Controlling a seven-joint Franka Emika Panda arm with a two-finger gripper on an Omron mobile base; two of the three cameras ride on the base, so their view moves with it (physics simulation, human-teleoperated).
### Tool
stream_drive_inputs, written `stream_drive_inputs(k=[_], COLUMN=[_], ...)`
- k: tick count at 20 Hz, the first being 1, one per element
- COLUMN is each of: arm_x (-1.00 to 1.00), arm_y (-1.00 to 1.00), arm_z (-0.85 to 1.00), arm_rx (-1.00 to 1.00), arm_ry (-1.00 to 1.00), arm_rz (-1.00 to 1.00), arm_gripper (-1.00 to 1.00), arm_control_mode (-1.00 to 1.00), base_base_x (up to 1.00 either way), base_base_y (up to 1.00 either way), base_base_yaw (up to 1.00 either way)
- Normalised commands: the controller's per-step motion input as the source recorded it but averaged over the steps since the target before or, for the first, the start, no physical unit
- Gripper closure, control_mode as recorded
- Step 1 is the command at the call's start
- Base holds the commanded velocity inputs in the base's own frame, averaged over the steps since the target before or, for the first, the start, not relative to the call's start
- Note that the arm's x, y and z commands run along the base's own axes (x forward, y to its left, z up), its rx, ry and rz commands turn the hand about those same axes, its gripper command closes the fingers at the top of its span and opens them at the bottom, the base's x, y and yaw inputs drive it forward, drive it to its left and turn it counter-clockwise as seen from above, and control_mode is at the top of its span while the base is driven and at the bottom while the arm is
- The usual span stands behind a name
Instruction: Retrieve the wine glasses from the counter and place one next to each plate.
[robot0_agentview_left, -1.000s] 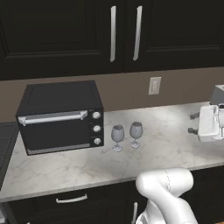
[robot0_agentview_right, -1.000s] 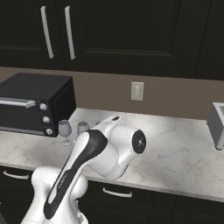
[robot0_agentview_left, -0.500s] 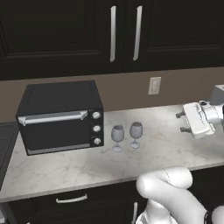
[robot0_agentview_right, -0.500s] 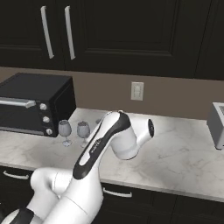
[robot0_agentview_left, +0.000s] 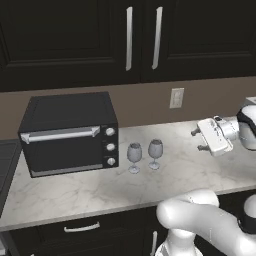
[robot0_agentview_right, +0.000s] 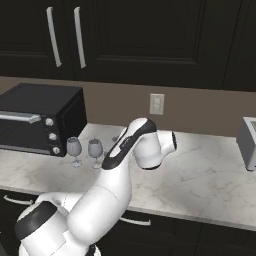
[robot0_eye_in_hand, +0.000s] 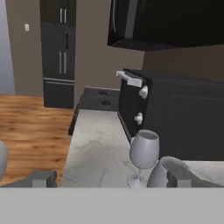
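Note:
Two grey see-through wine glasses (robot0_agentview_left: 134, 157) (robot0_agentview_left: 155, 153) stand upright side by side on the marbled counter (robot0_agentview_left: 100, 190), just right of a black toaster oven. My gripper (robot0_agentview_left: 198, 140) hovers over the counter to their right, open, with its fingers pointing left at them and a clear gap in between. In the hand view the far glass (robot0_eye_in_hand: 143, 153) and the near glass (robot0_eye_in_hand: 162, 173) stand ahead and right of centre, with the open gripper (robot0_eye_in_hand: 111, 181) holding nothing. From the right base view the glasses (robot0_agentview_right: 74, 150) (robot0_agentview_right: 95, 150) stand just left of my arm. The plates are out of view.
The black toaster oven (robot0_agentview_left: 70, 132) sits at the left of the counter against the wall. A wall outlet (robot0_agentview_left: 176, 97) is behind the glasses and dark cabinets hang above. A grey toaster (robot0_agentview_right: 248, 142) stands at the far right. A cooktop (robot0_eye_in_hand: 98, 98) lies beyond the oven.
My hand has swung in from the right edge toward the glasses. The glasses have not moved. The jaws stay open.

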Motion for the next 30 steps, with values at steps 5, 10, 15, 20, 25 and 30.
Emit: stream_drive_inputs(k=[5, 10, 15, 20, 25, 30], arm_x=[0.52, 0.36, 0.22, 0.3, 0.16, 0.0], arm_y=[0.27, 0.16, 0.0, 0.0, 0.05, 0.01], arm_z=[-0.52, -0.41, -0.16, -0.11, -0.18, -0.11], arm_rx=[0.0, 0.0, 0.01, 0.07, 0.07, 0.05], arm_ry=[0.0, 0.0, 0.01, 0.1, 0.07, 0.06], arm_rz=[-0.02, -0.03, 0.0, 0.0, 0.0, 0.0], arm_gripper=[-1.0, -1.0, -1.0, -1.0, -1.0, -1.0], arm_control_mode=[-1.0, -1.0, -1.0, -1.0, -1.0, -1.0], base_base_x=[0.0, 0.0, 0.0, 0.0, 0.0, 0.0], base_base_y=[0.0, 0.0, 0.0, 0.0, 0.0, 0.0], base_base_yaw=[0.0, 0.0, 0.0, 0.0, 0.0, 0.0])
